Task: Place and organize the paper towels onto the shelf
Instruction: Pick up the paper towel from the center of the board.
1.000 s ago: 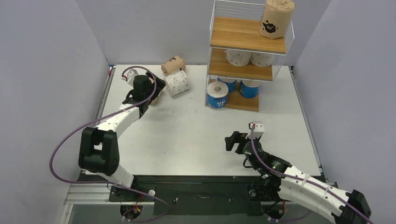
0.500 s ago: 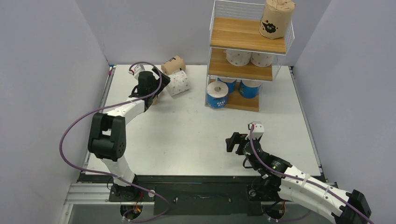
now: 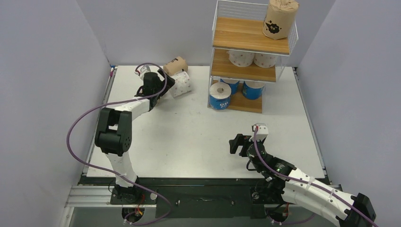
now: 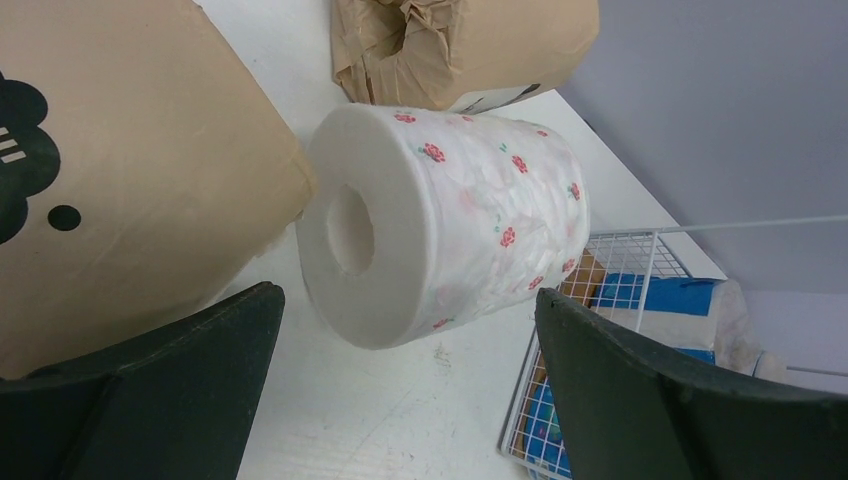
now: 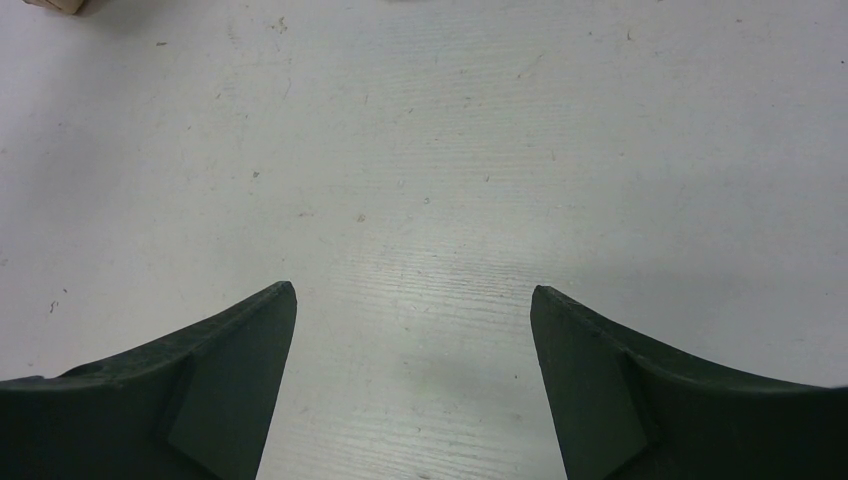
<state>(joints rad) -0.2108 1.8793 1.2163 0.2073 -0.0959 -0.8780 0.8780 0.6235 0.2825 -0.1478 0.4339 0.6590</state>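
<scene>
The shelf (image 3: 246,34) stands at the back right. One brown roll (image 3: 280,19) is on its top board, two white dotted rolls (image 3: 241,57) on the middle board, three blue-and-white rolls (image 3: 220,96) at the bottom. A white dotted roll (image 3: 182,84) lies on its side on the table beside a brown roll (image 3: 176,65). My left gripper (image 3: 163,88) is open just left of it. In the left wrist view the dotted roll (image 4: 450,220) lies ahead of the left gripper (image 4: 405,300), with brown rolls at left (image 4: 130,170) and behind (image 4: 470,50). My right gripper (image 3: 238,143) is open and empty.
Grey walls enclose the table (image 3: 198,127) on three sides. The shelf's wire frame (image 4: 620,290) shows just right of the dotted roll in the left wrist view. The right wrist view shows only bare table (image 5: 420,150) between the right gripper's (image 5: 412,295) fingers.
My left gripper has moved down and a little to the right, still beside the white dotted roll. The right arm has not moved.
</scene>
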